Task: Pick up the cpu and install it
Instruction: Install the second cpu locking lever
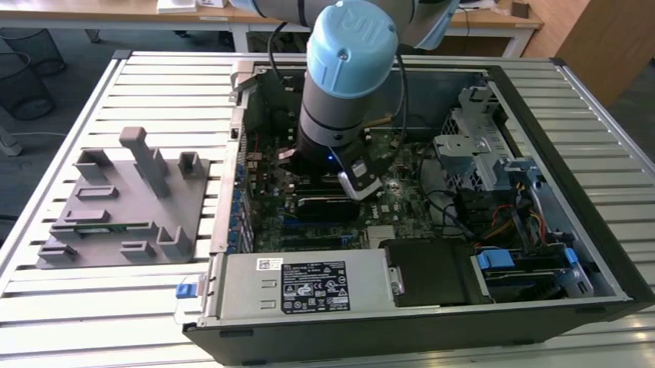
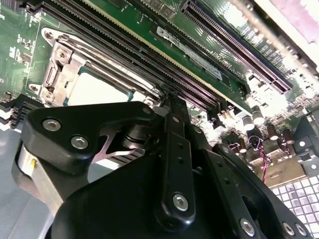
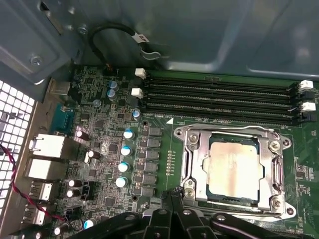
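The cpu (image 3: 232, 167), a flat square chip with a shiny pale metal top, lies flat inside the metal socket frame (image 3: 192, 149) on the green motherboard. In the second wrist view the cpu (image 2: 97, 89) shows past the gripper's black linkage. My gripper (image 3: 173, 193) hovers just beside the socket's corner, off the chip, with its fingertips (image 2: 172, 102) drawn together on nothing. In the exterior view the arm (image 1: 343, 84) reaches straight down into the open computer case (image 1: 532, 115), over the board's middle.
Black memory slots (image 3: 219, 94) run along one side of the socket. Capacitors (image 3: 124, 149) and rear ports (image 3: 45, 149) stand beside it. A grey fixture tray (image 1: 123, 207) sits at the exterior view's left, outside the case. The power supply (image 1: 307, 284) and drive cage (image 1: 481, 153) bound the board.
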Robot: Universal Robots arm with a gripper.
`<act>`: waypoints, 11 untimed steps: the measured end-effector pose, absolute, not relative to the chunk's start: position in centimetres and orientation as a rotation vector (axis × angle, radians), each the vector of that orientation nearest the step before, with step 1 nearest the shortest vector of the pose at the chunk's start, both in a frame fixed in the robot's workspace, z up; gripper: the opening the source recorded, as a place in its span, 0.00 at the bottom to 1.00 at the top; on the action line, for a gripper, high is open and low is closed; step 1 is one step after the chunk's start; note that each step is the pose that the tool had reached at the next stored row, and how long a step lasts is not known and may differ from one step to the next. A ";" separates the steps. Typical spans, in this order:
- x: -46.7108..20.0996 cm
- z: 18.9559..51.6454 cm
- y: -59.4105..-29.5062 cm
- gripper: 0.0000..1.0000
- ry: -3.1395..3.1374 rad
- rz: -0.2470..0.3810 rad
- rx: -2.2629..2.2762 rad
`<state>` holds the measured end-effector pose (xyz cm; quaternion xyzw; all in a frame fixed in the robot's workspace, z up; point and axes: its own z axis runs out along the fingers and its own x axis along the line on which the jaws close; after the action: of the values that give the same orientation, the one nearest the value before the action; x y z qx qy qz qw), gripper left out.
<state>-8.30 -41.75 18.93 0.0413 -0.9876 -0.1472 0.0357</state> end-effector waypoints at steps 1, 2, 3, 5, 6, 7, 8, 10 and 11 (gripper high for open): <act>-8.3 18.9 -41.7 0.11 -3.034 -0.453 0.127; -8.3 18.9 -41.7 0.11 -3.034 -0.455 0.127; -8.3 18.9 -41.7 0.11 -3.034 -0.456 0.127; -8.3 18.9 -41.6 0.11 -3.033 -0.461 0.127; -8.3 18.9 -41.6 0.11 -3.033 -0.464 0.127; -8.3 18.9 -41.6 0.11 -3.032 -0.467 0.127; -8.3 18.9 -41.6 0.11 -3.031 -0.473 0.128; -8.3 18.9 -41.5 0.11 -3.029 -0.490 0.128; -8.4 18.9 -41.5 0.11 -3.028 -0.497 0.128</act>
<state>-8.35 -41.52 18.87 0.0417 -0.9854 -0.1616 0.0351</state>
